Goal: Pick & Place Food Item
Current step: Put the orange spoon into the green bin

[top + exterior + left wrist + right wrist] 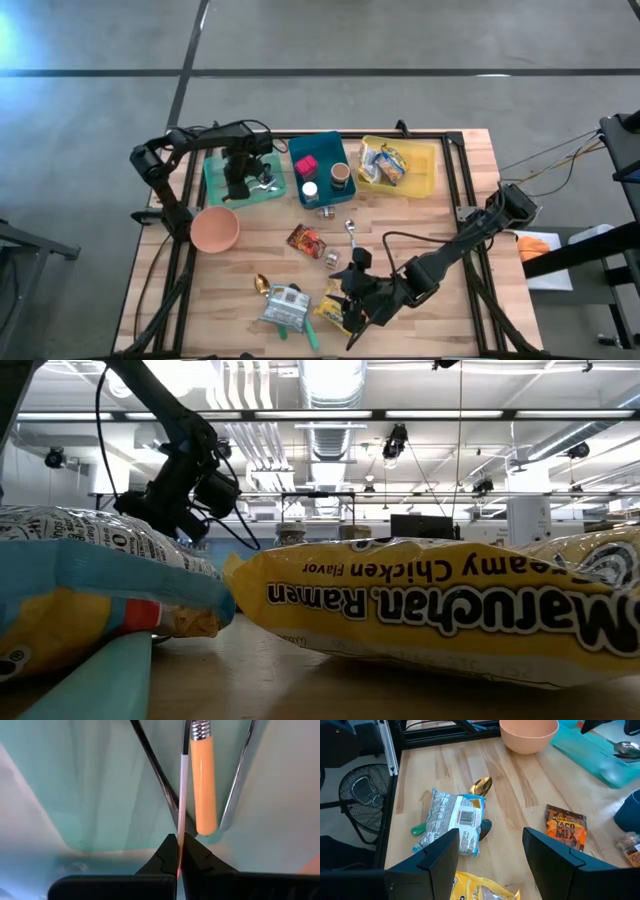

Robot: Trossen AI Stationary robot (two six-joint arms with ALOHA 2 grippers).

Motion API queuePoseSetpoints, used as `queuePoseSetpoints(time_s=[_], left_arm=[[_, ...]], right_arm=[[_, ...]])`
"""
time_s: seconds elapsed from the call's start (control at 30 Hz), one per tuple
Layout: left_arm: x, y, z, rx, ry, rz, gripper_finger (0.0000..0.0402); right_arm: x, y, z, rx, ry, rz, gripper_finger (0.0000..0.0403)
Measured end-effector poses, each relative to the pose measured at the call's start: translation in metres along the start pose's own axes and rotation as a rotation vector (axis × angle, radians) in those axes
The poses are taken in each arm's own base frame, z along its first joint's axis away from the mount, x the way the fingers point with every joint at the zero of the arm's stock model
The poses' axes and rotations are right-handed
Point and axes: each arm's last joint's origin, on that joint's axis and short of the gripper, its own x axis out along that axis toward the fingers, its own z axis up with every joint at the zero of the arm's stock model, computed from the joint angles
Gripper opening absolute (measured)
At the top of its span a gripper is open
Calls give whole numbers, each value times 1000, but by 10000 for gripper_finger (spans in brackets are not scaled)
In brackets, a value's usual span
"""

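The yellow ramen packet (335,310) lies flat near the front edge of the wooden table (420,240). In the low view it fills the right side of the picture, puffy and crinkly. It looks light and soft, with a hard block of noodles inside that could crack if squeezed too hard. The wrapper looks smooth, so it may slip. A good place to hold it is likely across a short side or an edge, with a gentle pinch.

The right gripper (352,300) hangs just over the packet. Its two fingers (437,857) stand apart, one on each side, and nothing is between them yet. The packet's yellow edge shows down between them in the right wrist view.

Just beside the ramen is a white snack bag (452,822) lying on top of a green tool (420,828). A gold spoon (481,785) sits near the bag. A little farther off is an orange taco mix packet (565,827). A pink bowl (214,229) stands farther back on the left.

At the back of the table are three trays in a row. The yellow tray (428,172) already has food bags in it, so the ramen may belong there. The blue tray (322,148) holds cups and a red box. The green tray (215,185) holds forks and spoons.

The left gripper (180,852) is down over the green tray. Its fingers are pinched tight on a thin white stick (183,795), next to an orange handle (204,780).
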Motion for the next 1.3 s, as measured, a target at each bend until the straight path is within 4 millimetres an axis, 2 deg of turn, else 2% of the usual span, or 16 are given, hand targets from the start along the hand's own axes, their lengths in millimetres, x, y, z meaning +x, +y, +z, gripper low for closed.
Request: queuePoseSetpoints(time_s=[0.33, 0.57, 0.7, 0.83, 1.17, 1.3], left_arm=[[0, 1, 3, 55, -28, 5, 0], [2, 0, 8, -41, -83, -64, 0], [11, 1, 14, -116, -42, -97, 0], [18, 1, 19, -117, -10, -107, 0], [29, -5, 15, -102, 34, -114, 1], [29, -4, 15, -141, 42, -97, 23]], right_arm=[[0, -1, -1, -31, 7, -5, 217], [0, -1, -1, -31, 7, -5, 217], [0, -1, -1, -31, 7, -5, 217], [0, -1, -1, -26, 6, -5, 217], [-1, -1, 0, -20, 3, -3, 217], [-1, -1, 0, -20, 3, -3, 217]])
